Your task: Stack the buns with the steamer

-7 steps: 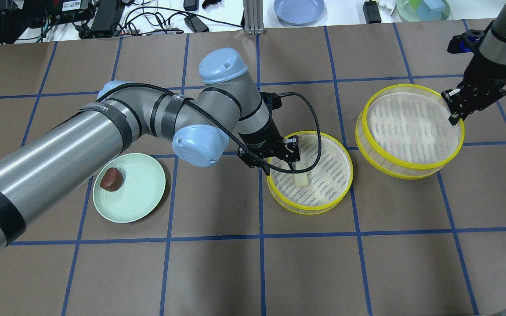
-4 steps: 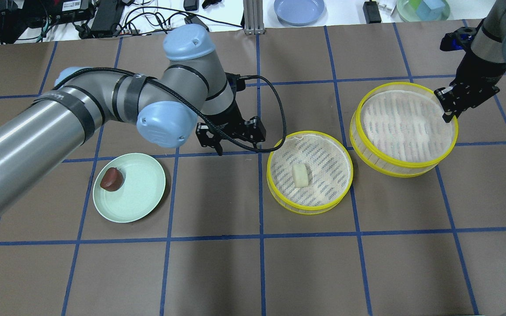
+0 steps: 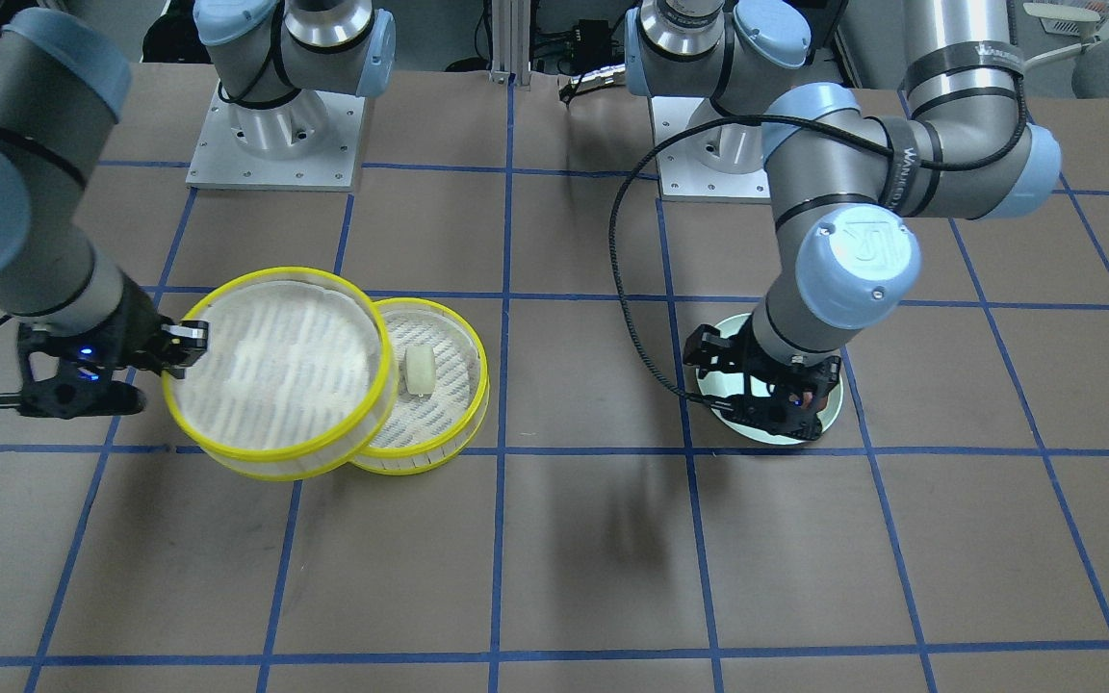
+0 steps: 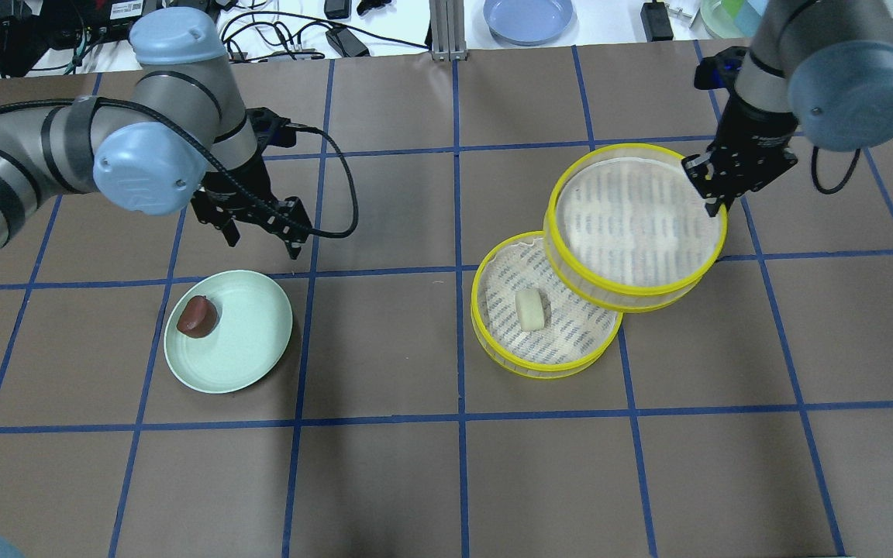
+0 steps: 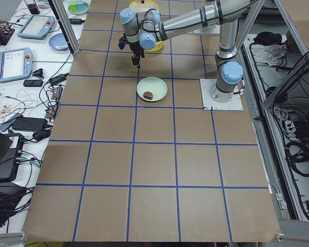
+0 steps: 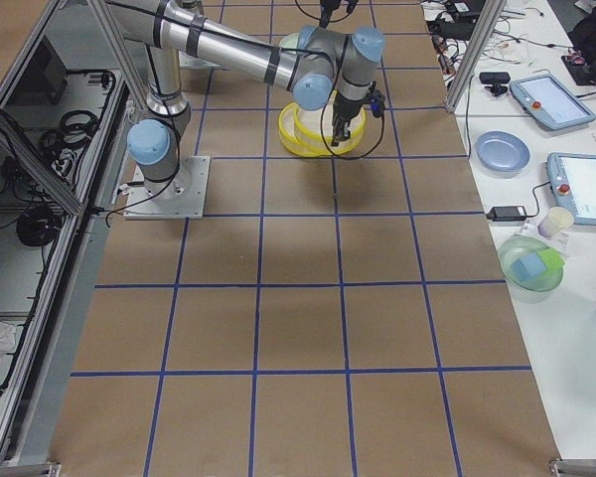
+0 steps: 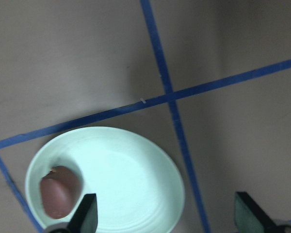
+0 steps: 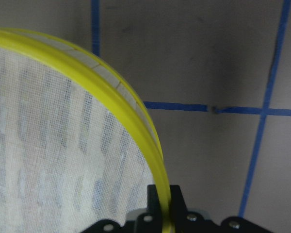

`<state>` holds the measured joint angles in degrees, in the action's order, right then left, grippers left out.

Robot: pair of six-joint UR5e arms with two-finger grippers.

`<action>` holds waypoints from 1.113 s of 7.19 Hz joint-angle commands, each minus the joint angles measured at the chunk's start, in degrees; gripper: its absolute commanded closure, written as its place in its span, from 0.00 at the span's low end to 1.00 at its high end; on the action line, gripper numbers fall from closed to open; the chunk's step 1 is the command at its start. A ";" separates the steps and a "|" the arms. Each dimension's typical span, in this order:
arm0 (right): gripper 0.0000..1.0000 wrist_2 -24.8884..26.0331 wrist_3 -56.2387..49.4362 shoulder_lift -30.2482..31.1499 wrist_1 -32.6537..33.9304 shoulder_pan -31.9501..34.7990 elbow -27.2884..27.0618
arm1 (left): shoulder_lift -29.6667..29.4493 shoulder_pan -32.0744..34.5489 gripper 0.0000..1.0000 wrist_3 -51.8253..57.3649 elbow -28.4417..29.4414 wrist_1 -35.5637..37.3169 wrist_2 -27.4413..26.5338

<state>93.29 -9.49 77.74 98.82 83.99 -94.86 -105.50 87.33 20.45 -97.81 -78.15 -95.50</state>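
Stacking step, we are judging. Right gripper, upper right, is pinching the rim of the raised steamer tray, which is overlapping the lower steamer tray mid-frame. Cream bun is lying in the lower tray, long axis running top-to-bottom. Next move is calling for centring, then lowering. Left gripper, jaws spread and empty, is hanging by the green plate bearing the brown bun.
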 commanded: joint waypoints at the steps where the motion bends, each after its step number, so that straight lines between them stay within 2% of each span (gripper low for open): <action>1: 1.00 -3.11 5.19 -0.39 0.66 5.91 -2.94 | -0.14 -6.18 0.00 18.06 -2.81 0.28 -6.08; 3: 1.00 -2.86 3.18 -0.22 2.95 6.19 -6.37 | -1.63 -11.99 0.06 22.07 -5.80 1.16 -5.31; 4: 1.00 -3.03 3.25 0.13 3.39 6.27 -7.60 | -2.77 -12.01 0.07 21.92 -7.55 1.68 -3.74; 5: 1.00 -2.42 3.17 0.05 6.00 6.27 -7.79 | -4.43 -12.01 0.06 21.91 -8.79 5.34 -1.11; 8: 1.00 -2.42 3.16 -0.66 7.87 6.27 -8.67 | -6.03 -12.01 0.05 21.74 -8.71 5.91 0.14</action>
<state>90.76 -6.30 77.31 105.87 90.26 -103.05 -111.01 75.36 42.16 -106.44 -72.50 -95.93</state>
